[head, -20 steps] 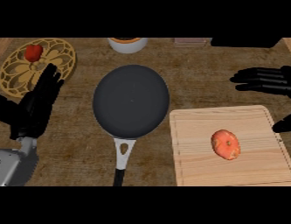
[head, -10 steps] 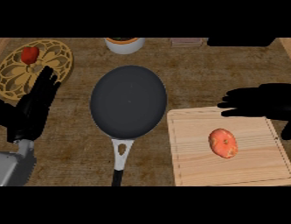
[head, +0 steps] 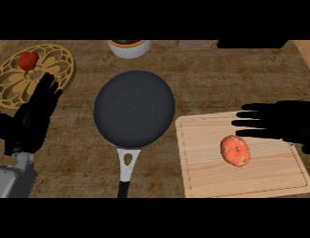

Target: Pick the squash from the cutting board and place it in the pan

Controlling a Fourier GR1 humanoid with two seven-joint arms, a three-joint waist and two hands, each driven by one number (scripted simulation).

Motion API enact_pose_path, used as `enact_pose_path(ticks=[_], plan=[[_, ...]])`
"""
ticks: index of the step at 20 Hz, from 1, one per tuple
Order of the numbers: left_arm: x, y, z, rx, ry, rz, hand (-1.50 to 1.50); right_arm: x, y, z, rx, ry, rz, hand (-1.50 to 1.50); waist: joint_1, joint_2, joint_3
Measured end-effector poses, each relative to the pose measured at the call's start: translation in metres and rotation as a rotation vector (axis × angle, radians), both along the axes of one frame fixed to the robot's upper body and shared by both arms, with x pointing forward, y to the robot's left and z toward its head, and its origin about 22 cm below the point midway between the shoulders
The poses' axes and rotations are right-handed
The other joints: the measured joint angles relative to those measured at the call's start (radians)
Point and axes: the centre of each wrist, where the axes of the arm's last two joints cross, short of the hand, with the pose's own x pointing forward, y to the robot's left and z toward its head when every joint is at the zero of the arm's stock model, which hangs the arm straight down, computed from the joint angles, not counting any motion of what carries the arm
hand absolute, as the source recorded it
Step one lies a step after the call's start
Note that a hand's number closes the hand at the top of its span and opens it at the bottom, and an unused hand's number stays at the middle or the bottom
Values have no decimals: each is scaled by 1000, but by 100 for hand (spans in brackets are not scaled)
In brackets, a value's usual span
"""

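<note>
The squash (head: 235, 150), orange and rounded, lies on the pale wooden cutting board (head: 212, 181) at the right. A dark round pan (head: 134, 108) with a black and white handle sits in the middle of the counter, left of the board. My right hand (head: 291, 122) hovers over the board's far right part, fingers straight and pointing left, just above and right of the squash, apart from it. At the left edge my left hand (head: 30, 118) rests open with fingers up.
A yellow openwork trivet (head: 13, 83) with a red item (head: 28, 60) on it lies at the back left. A white pot (head: 129, 47) stands at the back centre. A dark object (head: 251, 44) sits at the back right.
My right hand has moved down and leftwards from the counter behind the board to over the board, close to the squash. The left hand, pan and squash have stayed put.
</note>
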Motion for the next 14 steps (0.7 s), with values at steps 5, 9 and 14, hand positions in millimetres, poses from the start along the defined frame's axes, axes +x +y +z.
enact_pose_path(ticks=[5, 9, 14], plan=[[-2, 6, -2, -4, -1, 6, 0, -15, 13, -2, 16, -23, 2, -150, -2, 0, 0], [-2, 4, 2, 1, -4, 4, 0, -24, 21, -7, 25, -16, 8, -150, -1, 0, 0], [-2, -1, 3, 2, -4, 2, 0, -30, 33, -14, -10, -43, -16, -150, 0, 1, 0]])
